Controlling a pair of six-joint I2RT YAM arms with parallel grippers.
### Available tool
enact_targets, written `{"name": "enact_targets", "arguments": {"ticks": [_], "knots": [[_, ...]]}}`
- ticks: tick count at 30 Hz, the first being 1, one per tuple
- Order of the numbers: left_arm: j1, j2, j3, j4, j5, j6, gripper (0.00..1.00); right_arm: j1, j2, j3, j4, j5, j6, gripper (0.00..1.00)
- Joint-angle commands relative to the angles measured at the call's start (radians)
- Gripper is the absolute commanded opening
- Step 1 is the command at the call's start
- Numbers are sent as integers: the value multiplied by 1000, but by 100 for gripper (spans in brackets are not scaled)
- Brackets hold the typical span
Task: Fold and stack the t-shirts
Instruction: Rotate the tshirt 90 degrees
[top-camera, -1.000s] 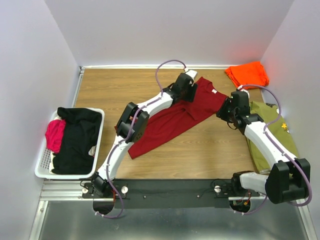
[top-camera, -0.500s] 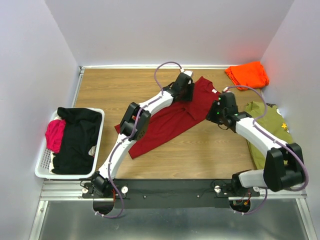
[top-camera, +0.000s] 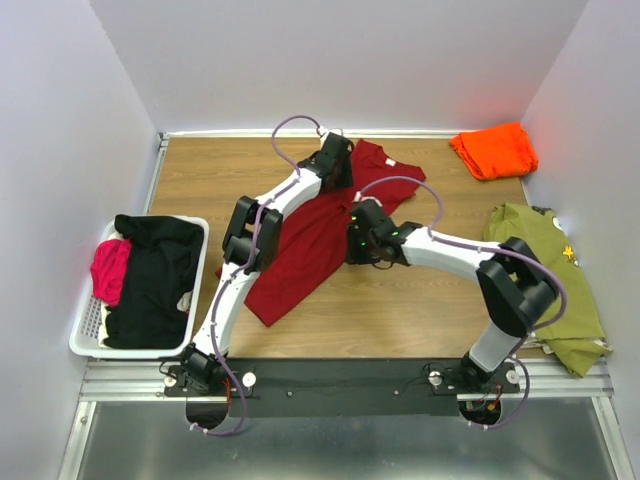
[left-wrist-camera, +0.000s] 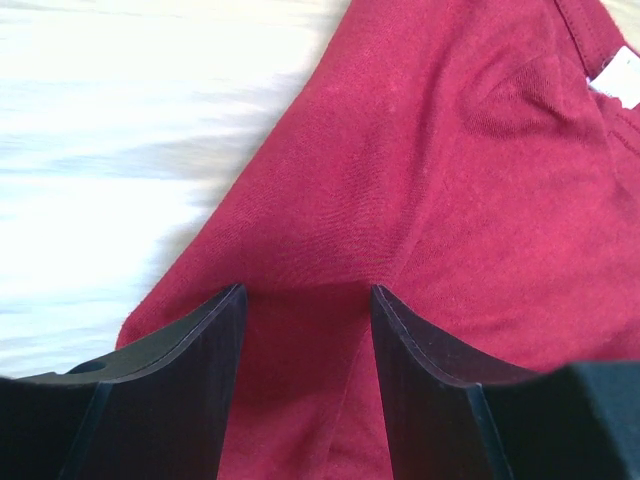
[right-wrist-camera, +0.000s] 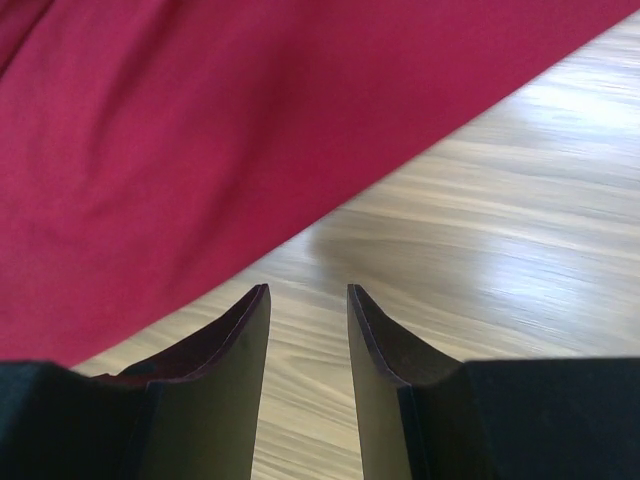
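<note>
The dark red t-shirt (top-camera: 315, 235) lies spread diagonally on the wooden table, its neck end towards the back. My left gripper (top-camera: 338, 162) is over its upper part. In the left wrist view the gripper (left-wrist-camera: 306, 292) is open, with red cloth (left-wrist-camera: 420, 170) and a crease under the gap, and the white neck label (left-wrist-camera: 620, 78) at top right. My right gripper (top-camera: 358, 236) is at the shirt's right edge. In the right wrist view it (right-wrist-camera: 307, 290) is open and empty over bare wood, just short of the shirt's hem (right-wrist-camera: 200, 150). The orange t-shirt (top-camera: 493, 150) lies folded at the back right.
An olive green shirt (top-camera: 550, 270) lies along the right wall. A white laundry basket (top-camera: 85, 335) at the left holds black and pink clothes. White walls close in the table on three sides.
The left gripper has moved left and back, and the red shirt has shifted left with it. The right arm has swung left from beside the olive shirt to the red shirt's right edge.
</note>
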Motion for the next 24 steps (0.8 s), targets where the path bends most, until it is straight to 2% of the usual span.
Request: {"name": "enact_targets", "arguments": {"ticks": [1, 6, 11, 18, 24], "knots": [[75, -25, -12, -92, -78, -13, 62, 133, 100, 127, 7, 55, 19, 45], [109, -71, -48, -49, -60, 54, 61, 283, 193, 254, 7, 70, 10, 45], [115, -244, -193, 118, -20, 114, 61, 377, 276, 362, 4, 70, -8, 45], [144, -350, -265, 120, -69, 151, 62, 417, 378, 406, 3, 43, -31, 45], [175, -419, -366, 143, -77, 151, 61, 438, 427, 388, 3, 83, -36, 45]]}}
